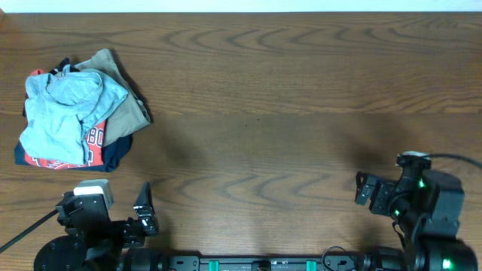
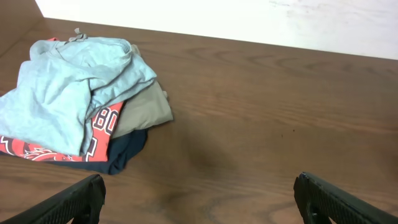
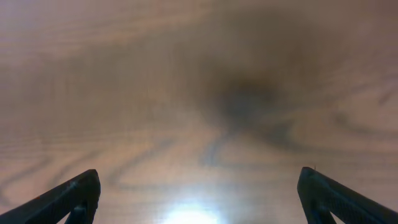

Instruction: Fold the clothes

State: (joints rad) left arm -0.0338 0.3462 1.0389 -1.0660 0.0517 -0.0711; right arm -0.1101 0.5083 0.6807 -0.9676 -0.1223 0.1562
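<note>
The pale blue-grey garment [image 1: 64,109] lies crumpled on top of a pile at the table's left side. It also shows in the left wrist view [image 2: 62,93], upper left. My left gripper [image 1: 143,214] is open and empty near the front edge, below and right of the pile; its fingers show in the left wrist view [image 2: 198,199] over bare wood. My right gripper [image 1: 369,190] is open and empty at the front right, far from the garment; its wrist view [image 3: 199,193] shows only bare wood.
Under the garment lie a red T-shirt with white lettering [image 1: 56,158], an olive-tan folded garment [image 1: 128,113] and a dark navy piece [image 1: 117,150]. The wooden table [image 1: 286,113] stretches right of the pile. A pale wall edge [image 2: 249,18] runs along the back.
</note>
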